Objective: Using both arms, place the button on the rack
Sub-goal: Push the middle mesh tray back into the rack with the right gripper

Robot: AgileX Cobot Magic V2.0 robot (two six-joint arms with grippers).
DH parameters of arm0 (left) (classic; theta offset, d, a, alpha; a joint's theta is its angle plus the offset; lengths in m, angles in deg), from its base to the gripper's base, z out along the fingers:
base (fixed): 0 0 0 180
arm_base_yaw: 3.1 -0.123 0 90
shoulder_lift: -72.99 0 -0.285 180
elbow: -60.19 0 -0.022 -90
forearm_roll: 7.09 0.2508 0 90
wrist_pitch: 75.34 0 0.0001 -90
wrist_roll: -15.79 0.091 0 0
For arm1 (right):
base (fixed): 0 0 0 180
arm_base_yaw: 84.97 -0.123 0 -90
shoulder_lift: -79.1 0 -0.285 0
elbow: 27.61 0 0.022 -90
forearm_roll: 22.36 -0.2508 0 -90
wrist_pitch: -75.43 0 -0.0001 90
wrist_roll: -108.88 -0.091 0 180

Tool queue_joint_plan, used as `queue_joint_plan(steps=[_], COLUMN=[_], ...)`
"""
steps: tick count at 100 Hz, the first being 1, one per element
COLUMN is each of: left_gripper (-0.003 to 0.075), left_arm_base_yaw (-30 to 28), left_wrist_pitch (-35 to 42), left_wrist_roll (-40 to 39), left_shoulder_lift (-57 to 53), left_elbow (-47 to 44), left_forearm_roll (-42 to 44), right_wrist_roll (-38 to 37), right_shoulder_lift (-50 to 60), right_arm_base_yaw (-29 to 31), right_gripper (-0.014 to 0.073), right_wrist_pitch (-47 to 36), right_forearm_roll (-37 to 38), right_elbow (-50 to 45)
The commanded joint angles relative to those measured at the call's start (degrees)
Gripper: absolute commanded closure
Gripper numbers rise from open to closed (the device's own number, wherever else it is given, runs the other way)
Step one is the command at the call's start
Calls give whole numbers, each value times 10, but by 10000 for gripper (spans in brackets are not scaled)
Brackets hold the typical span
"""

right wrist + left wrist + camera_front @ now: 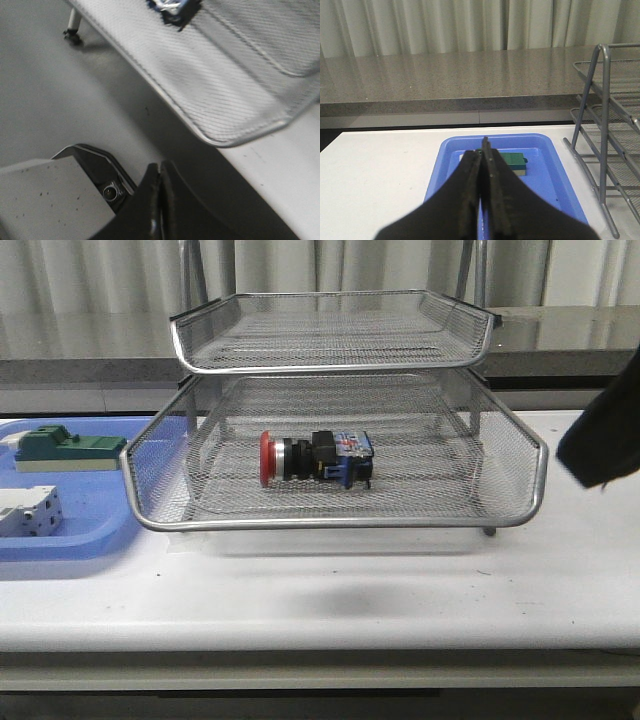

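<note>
The left hand (483,150) is showing two matte black fingers (470,190), long and tapering to thin tips, widening into a broad black base. The right hand (160,175) is showing the same black tapered fingers (172,205), with a small silver screw (111,190) sitting in a black-edged recess beside a flat grey plate (45,200). In the front view the right arm (605,435) is appearing only as a dark black shape

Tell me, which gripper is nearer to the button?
Right. The right gripper is just off the rack holding the button; the left gripper is over the blue tray.
</note>
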Motion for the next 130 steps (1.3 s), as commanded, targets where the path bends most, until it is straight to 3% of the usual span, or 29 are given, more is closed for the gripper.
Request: queue_joint_plan(steps=[1, 23, 40, 77, 130], left_gripper=[740, 740, 740, 740, 740], left_arm_base_yaw=[-2, -2, -2, -2, -2], left_wrist_pitch=[42, 42, 42, 42, 42], left_wrist_roll=[-5, -5, -5, -5, -5], left_shoulder_lift=[3, 3, 3, 3, 3], left_elbow=[15, 15, 15, 15, 15], left_forearm_roll=[-6, -6, -6, -6, -6], right_wrist_roll=[35, 44, 56, 56, 55], right_shoulder_lift=[-28, -106, -151, -243, -342], right_arm_base_yaw=[-34, -121, -149, -148, -97], right_gripper=[664, 664, 664, 664, 664], right_wrist_pitch=[-22, -94, -155, -213, -188], right_forearm_roll=[-29, -28, -27, 22, 54], right_elbow=[20, 20, 22, 104, 260])
